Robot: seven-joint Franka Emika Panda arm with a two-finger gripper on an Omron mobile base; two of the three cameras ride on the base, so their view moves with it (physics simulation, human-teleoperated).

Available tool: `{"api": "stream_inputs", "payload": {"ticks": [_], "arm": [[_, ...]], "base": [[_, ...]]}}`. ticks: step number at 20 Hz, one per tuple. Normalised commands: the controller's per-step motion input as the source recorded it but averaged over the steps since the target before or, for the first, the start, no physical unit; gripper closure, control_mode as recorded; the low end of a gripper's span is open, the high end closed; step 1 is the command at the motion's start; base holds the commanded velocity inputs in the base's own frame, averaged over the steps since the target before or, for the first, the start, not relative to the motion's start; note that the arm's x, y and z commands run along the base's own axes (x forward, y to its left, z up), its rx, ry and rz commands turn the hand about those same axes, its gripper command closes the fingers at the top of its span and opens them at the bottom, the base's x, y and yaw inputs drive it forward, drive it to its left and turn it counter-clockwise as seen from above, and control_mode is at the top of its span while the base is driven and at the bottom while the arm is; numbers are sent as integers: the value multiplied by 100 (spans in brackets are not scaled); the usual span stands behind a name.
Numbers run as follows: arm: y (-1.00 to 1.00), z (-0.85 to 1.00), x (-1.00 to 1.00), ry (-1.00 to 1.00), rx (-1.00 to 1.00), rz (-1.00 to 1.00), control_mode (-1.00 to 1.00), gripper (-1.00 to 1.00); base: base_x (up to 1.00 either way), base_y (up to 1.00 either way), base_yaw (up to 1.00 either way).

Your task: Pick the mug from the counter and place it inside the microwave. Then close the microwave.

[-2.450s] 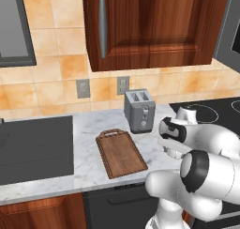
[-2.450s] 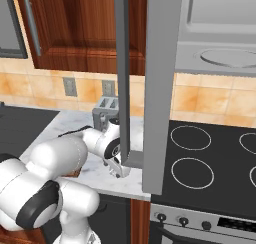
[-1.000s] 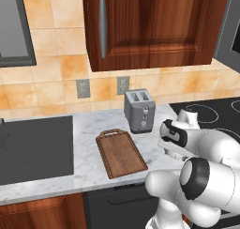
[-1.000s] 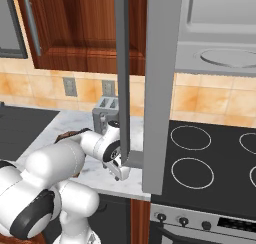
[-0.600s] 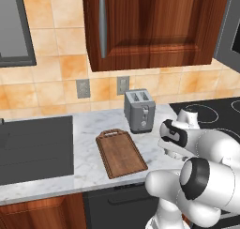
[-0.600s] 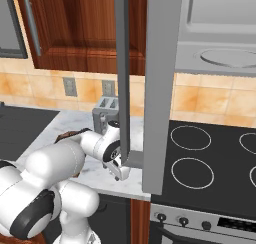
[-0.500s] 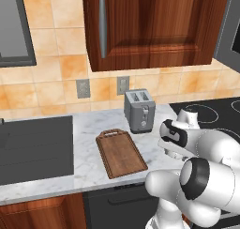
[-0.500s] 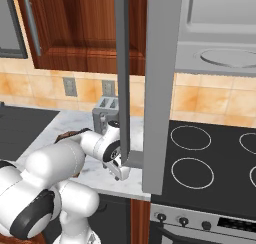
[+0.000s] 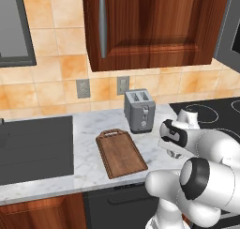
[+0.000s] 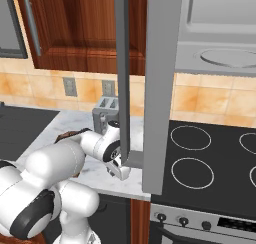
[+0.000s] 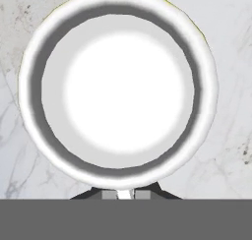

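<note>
1. While the gripper (image 11: 122,194) hangs straight down over the mug (image 11: 118,84), its fingers have come together on the mug's handle; the hand view looks right into the white bowl of the mug, with the dark fingertips meeting just below the rim. I judge it clamped on the mug's handle.
2. That mug sits upright on the counter (image 11: 231,101), on the marble near the front edge, between the toaster (image 9: 139,110) and the stove (image 10: 210,158). The arm's wrist hides it in both base views.
3. Up and to the right, the microwave (image 10: 220,43) stands open, its door (image 10: 160,88) swung out toward the robot and hanging directly beside the wrist in the right base view.
4. Biggest risk, in my judgement: a pinch on the thin handle is a weak hold. A quick lift could let the mug swing, tip or slide out.
5. Second risk: the open door is very close to the arm. Rising straight up could knock the wrist or the mug against the door's lower edge, so the path likely has to go out and around it.
6. Third risk: the cutting board (image 9: 121,153) and toaster lie nearby on the left; a wide swing that way could bump them.
</note>
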Motion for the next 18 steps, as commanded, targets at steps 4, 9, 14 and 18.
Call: {"api": "stream_inputs", "payload": {"ticks": [4, 9, 14, 18], "arm": [[0, 0, 0, 0, 0, 0, -100, 100], [0, 0, 0, 0, 0, 0, -100, 100], [0, 0, -6, 0, 0, 1, -100, 100], [0, 21, -31, 0, 0, 6, -100, 100]], "base": [[0, 0, 0], [0, 0, 0], [0, 0, 0], [0, 0, 0]]}}
